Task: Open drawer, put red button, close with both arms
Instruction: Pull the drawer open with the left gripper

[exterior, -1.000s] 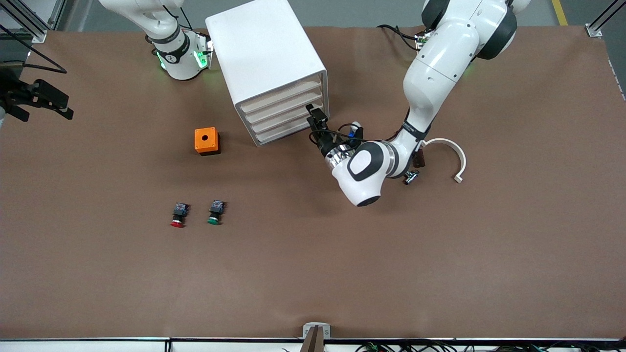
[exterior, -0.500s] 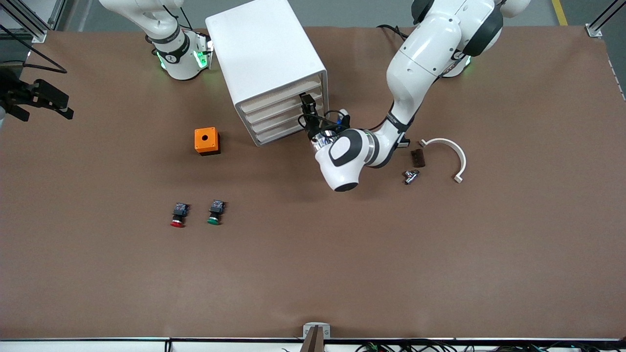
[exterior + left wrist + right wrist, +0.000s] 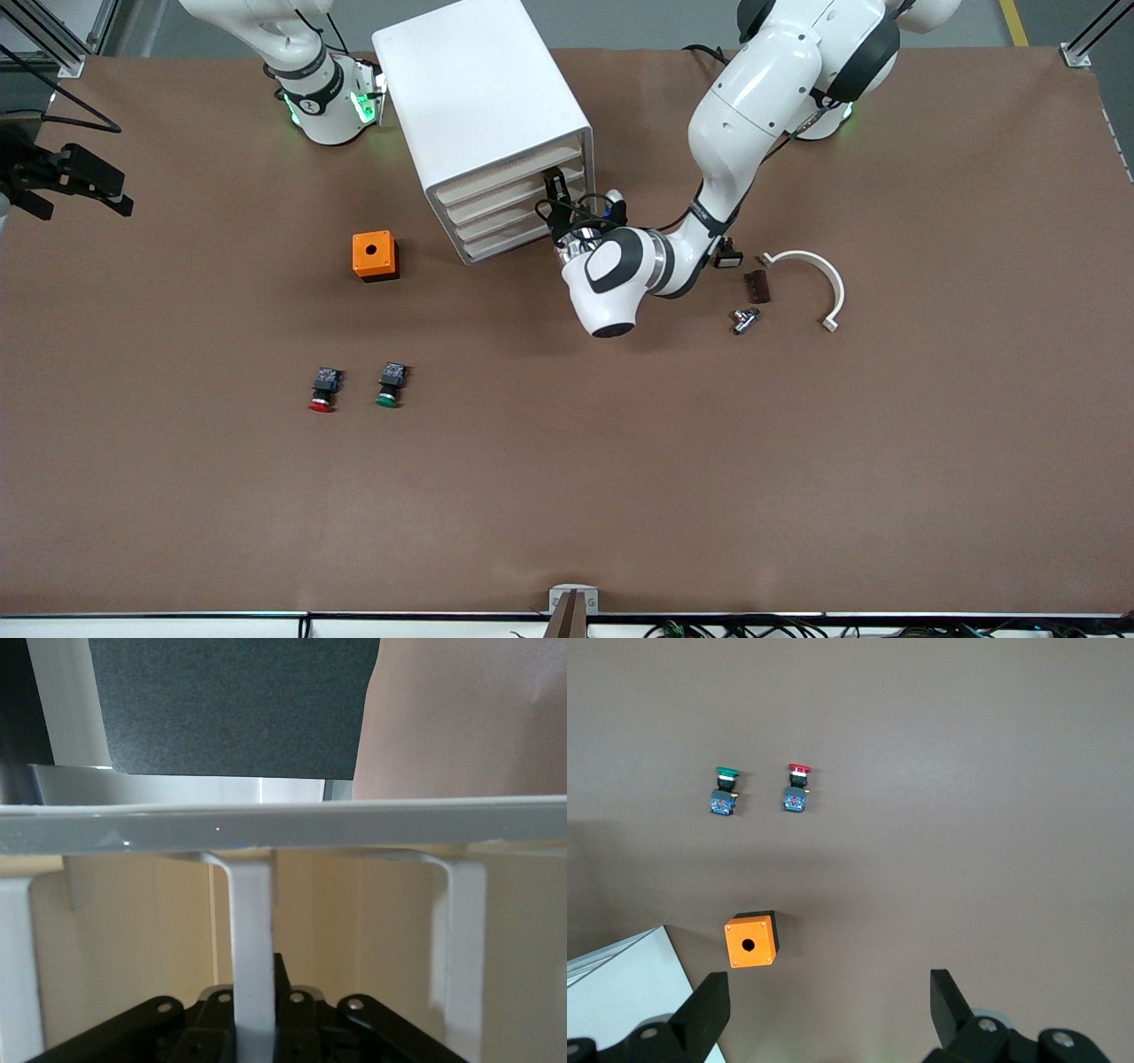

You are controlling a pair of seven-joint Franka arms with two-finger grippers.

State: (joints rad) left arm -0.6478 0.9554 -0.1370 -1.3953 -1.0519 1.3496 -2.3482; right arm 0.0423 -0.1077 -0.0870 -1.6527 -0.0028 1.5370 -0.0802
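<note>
This is a robotics lab or test cell, not a home or shop. A wide table (image 3: 797, 496) covered in plain brown sheet fills the front view, framed by aluminium profile posts (image 3: 53, 40) at 10 and 2 o'clock. Two white industrial arms are bolted along the 12 o'clock edge, one base (image 3: 328, 106) glowing green. Bundled cables (image 3: 797, 629) run along the 6 o'clock edge, and grey workshop flooring (image 3: 647, 22) shows at 12 o'clock.

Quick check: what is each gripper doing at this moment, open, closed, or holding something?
Left gripper: shut on the drawer front.
Right gripper: open, holding nothing, waiting.
</note>
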